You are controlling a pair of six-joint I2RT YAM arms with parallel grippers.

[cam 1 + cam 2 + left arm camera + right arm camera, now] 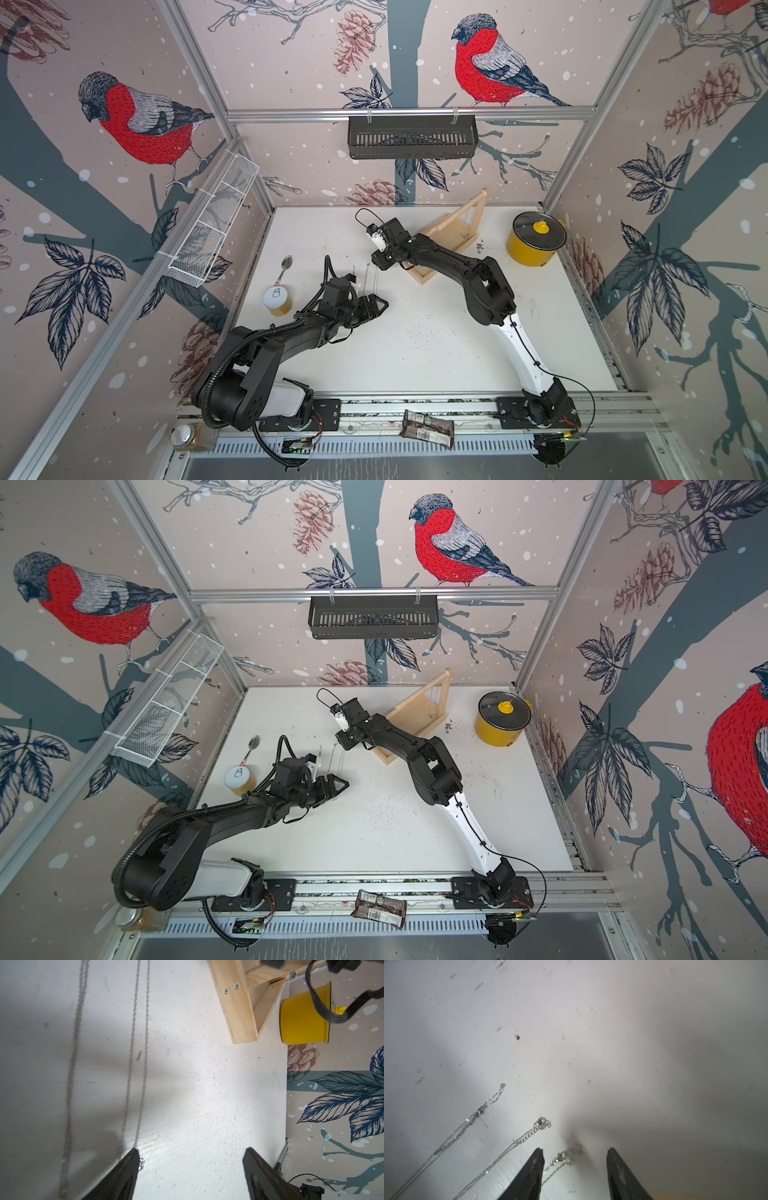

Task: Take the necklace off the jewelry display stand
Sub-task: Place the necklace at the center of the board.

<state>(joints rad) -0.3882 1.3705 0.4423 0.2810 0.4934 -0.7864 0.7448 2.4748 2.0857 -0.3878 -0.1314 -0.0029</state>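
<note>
The pale wooden jewelry display stand [453, 232] stands at the back of the white table, with thin chains [468, 224] still hanging from its crossbar. Three silver necklaces lie flat on the table left of it [370, 280]. In the right wrist view, the clasp end of one necklace [568, 1156] lies between the spread fingers of my right gripper [575, 1150], untouched by either pad. My left gripper [192, 1150] is open too, and a chain end [142, 1162] rests beside one of its fingers [133, 1159]. In both top views the two grippers [376, 264] [384, 305] sit at opposite ends of the chains.
A yellow lidded pot [536, 243] stands right of the stand. A can [275, 300] and a spoon [286, 266] lie at the left. A white mesh basket [212, 224] and a black basket [411, 137] hang on the walls. A wrapper [426, 428] lies on the front rail.
</note>
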